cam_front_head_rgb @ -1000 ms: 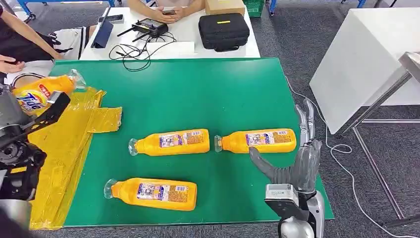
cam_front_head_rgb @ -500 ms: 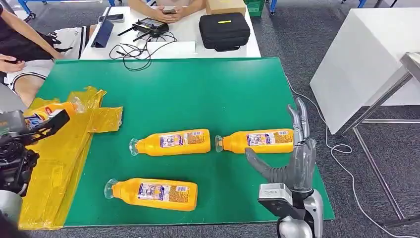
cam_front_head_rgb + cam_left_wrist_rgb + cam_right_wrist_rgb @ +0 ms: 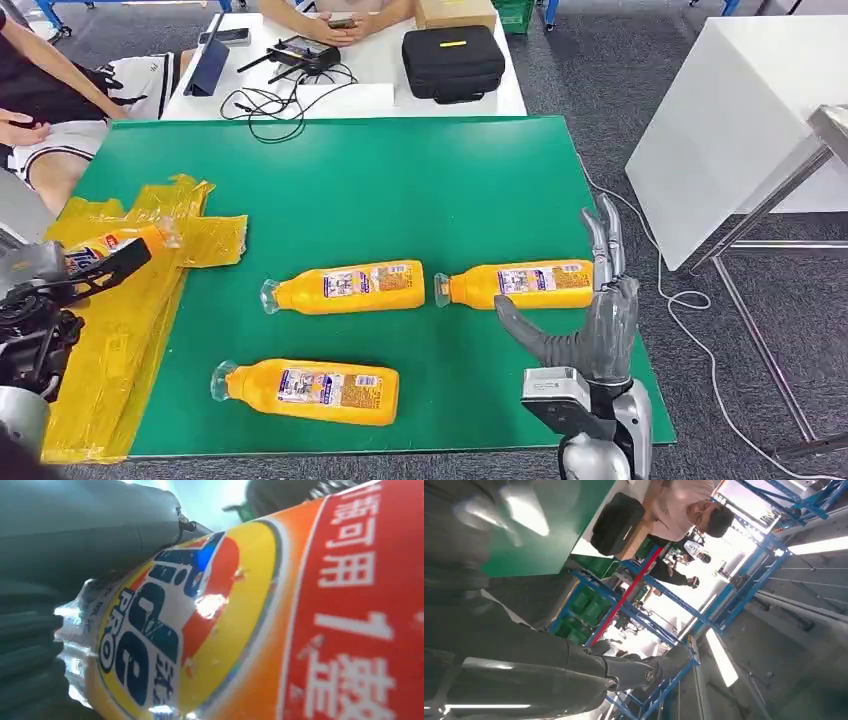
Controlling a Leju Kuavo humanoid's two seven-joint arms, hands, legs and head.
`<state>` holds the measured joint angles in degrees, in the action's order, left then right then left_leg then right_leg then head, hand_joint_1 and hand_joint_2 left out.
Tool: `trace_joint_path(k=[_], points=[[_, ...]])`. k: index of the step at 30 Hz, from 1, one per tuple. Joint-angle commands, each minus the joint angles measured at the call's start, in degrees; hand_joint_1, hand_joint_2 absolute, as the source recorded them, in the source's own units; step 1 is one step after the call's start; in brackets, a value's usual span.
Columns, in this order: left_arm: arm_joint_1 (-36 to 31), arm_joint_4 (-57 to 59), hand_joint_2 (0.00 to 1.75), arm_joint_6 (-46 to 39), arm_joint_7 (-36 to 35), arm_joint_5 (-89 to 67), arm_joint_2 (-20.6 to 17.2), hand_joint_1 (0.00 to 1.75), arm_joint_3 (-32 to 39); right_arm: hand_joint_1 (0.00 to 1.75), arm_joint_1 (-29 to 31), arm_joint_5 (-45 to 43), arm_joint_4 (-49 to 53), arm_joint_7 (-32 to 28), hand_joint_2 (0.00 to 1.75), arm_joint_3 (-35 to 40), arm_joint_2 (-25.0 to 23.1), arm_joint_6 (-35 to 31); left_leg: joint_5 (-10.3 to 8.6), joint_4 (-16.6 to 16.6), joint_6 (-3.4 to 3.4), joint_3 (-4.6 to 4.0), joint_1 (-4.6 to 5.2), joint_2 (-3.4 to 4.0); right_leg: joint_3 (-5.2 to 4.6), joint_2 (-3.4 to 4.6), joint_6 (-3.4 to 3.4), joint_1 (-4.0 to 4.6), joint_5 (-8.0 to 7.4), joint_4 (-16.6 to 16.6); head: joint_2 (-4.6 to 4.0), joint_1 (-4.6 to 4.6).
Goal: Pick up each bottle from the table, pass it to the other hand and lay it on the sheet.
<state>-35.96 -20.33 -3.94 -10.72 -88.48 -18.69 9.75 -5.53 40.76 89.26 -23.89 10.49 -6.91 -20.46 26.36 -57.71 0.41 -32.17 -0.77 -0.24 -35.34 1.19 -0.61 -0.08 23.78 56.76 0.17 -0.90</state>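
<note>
My left hand (image 3: 45, 285) grips an orange bottle (image 3: 120, 242) low over the yellow sheet (image 3: 120, 330) at the table's left edge; up close, the bottle's label (image 3: 210, 625) lies against the hand's grey fingers (image 3: 75, 535). Three more orange bottles lie on the green table (image 3: 400, 180): one in the middle (image 3: 345, 287), one to its right (image 3: 520, 283), one near the front (image 3: 310, 390). My right hand (image 3: 590, 320) stands open and upright beside the right bottle's base, holding nothing; its fingers (image 3: 574, 672) appear in the right wrist view.
People sit behind the green table at a white table (image 3: 370, 80) with a black case (image 3: 452, 62), cables and devices. Another person's arm (image 3: 40, 75) is at the far left. A white table (image 3: 740, 110) stands to the right.
My left hand has lowered the held bottle from well above the sheet down close to it. My right hand has shifted slightly left, still open.
</note>
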Motion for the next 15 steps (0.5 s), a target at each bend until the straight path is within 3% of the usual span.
trace_joint_path(k=[1,6,7,8,9,12,15], points=[[-0.8,4.2,1.75,0.9,4.3,1.4,5.6,1.75,3.5,0.0,2.9,-0.1,-4.9,0.2,1.75,-0.6,-0.4,0.4,0.01,0.1,0.03,0.19,0.02,-0.09,0.23,-0.16,-0.04,0.0,0.04,-0.1,0.0,0.0],[0.7,3.8,1.75,1.5,8.3,2.8,6.6,1.75,4.2,0.0,4.4,0.1,-6.2,0.5,1.75,-0.8,-0.6,0.9,0.04,0.1,0.02,0.22,0.0,0.01,0.24,-0.08,-0.03,0.0,0.05,-0.1,0.0,-0.02],[0.7,3.8,1.75,1.7,9.1,3.1,7.1,1.61,4.3,0.0,4.5,0.1,-6.4,0.5,1.75,-0.9,-0.6,0.9,0.02,0.1,0.02,0.16,0.01,-0.02,0.16,-0.09,-0.03,-0.01,0.04,-0.1,0.0,-0.02],[0.8,3.8,1.75,2.0,10.2,3.3,7.3,0.87,4.3,0.0,4.7,0.1,-6.7,0.5,1.75,-0.9,-0.5,1.0,0.04,0.1,0.03,0.29,0.0,-0.1,0.32,-0.19,-0.04,0.01,0.08,-0.1,0.0,-0.02],[0.9,3.9,1.75,3.3,12.9,3.2,7.6,0.02,3.6,0.0,5.0,0.2,-7.1,0.5,1.75,-0.9,-0.4,1.1,0.02,0.1,0.03,0.18,0.0,-0.09,0.2,-0.17,-0.03,0.0,0.05,-0.1,0.0,-0.02],[1.3,5.0,1.75,11.4,19.1,2.0,7.5,0.0,0.2,0.0,7.5,0.3,-9.3,0.5,1.75,-1.1,-0.3,1.1,0.03,0.1,0.04,0.23,0.0,-0.05,0.25,-0.14,-0.05,0.01,0.04,-0.1,0.0,-0.02],[2.1,4.3,1.75,11.0,19.9,1.9,8.7,0.0,-1.0,0.0,7.1,0.0,-9.3,0.8,1.75,-1.9,0.1,0.6,0.03,0.1,0.05,0.18,-0.01,-0.02,0.23,-0.12,-0.05,0.01,0.02,-0.1,0.0,0.0]])
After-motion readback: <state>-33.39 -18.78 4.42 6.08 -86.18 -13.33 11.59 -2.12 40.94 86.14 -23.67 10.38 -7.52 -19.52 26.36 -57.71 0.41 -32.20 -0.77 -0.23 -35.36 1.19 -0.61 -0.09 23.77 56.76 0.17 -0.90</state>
